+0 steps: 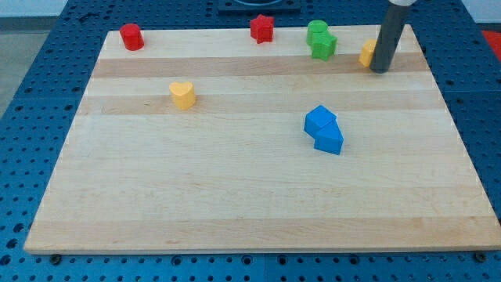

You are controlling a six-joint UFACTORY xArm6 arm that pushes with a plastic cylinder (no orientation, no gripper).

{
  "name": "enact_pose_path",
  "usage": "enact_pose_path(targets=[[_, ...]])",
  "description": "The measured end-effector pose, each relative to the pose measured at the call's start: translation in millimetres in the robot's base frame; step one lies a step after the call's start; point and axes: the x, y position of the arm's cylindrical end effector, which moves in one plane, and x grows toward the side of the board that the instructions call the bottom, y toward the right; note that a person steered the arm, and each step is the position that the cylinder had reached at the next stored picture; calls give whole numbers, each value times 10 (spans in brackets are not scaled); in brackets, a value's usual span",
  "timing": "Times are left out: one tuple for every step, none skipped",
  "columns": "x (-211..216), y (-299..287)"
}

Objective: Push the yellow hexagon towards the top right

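The yellow hexagon (pixel 366 53) lies near the view's top right, partly hidden behind my dark rod. My tip (pixel 380 70) rests on the wooden board (pixel 250 204), touching the hexagon's right side, slightly below it. A yellow heart-shaped block (pixel 182 95) sits at the view's left of centre.
A red cylinder (pixel 131 36) is at the top left. A red star (pixel 262 29) is at the top centre. Two green blocks (pixel 320 39) touch each other left of the hexagon. Two blue blocks (pixel 324 130) touch near the board's middle right.
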Motion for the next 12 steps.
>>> enact_pose_path(targets=[[-97, 6], [-176, 29], [-220, 29], [-206, 29], [-200, 24], [-195, -52], [-196, -134], [-222, -123], [-323, 53], [-421, 116], [-387, 91], [-321, -60]])
